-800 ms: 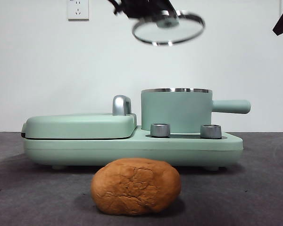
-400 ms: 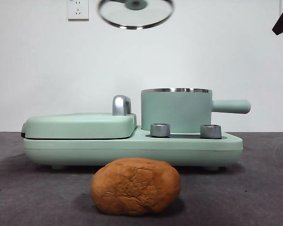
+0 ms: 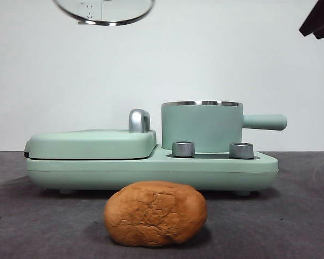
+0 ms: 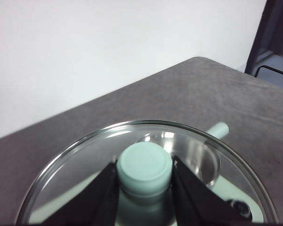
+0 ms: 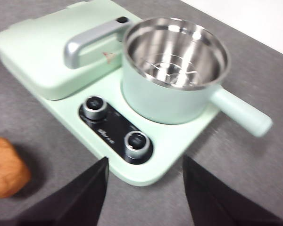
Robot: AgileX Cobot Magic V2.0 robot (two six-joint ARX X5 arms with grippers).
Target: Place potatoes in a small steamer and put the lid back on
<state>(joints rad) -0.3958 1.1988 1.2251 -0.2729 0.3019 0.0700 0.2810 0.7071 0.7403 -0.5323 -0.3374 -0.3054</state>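
The lid (image 3: pixel 103 12) is off and high up, its knob pinched in the left gripper (image 4: pixel 145 170), the right gripper (image 5: pixel 145 188) spread wide — but the bread roll (image 3: pixel 155 213) sits on the bench (image 3: pixel 291 216), not yet in the empty pot (image 3: pixel 202 126).

mint griddle cover (image 3: pixel 92 144), 2 knobs (image 3: pixel 183 149), wall socket (image 3: pixel 89 6)

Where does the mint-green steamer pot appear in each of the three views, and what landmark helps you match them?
Front view: the steamer pot stands right of centre on the appliance, open.
Left wrist view: seen blurred through the held glass lid.
Right wrist view: upper centre, empty steel inside.
Shared landmark: its stubby side handle.
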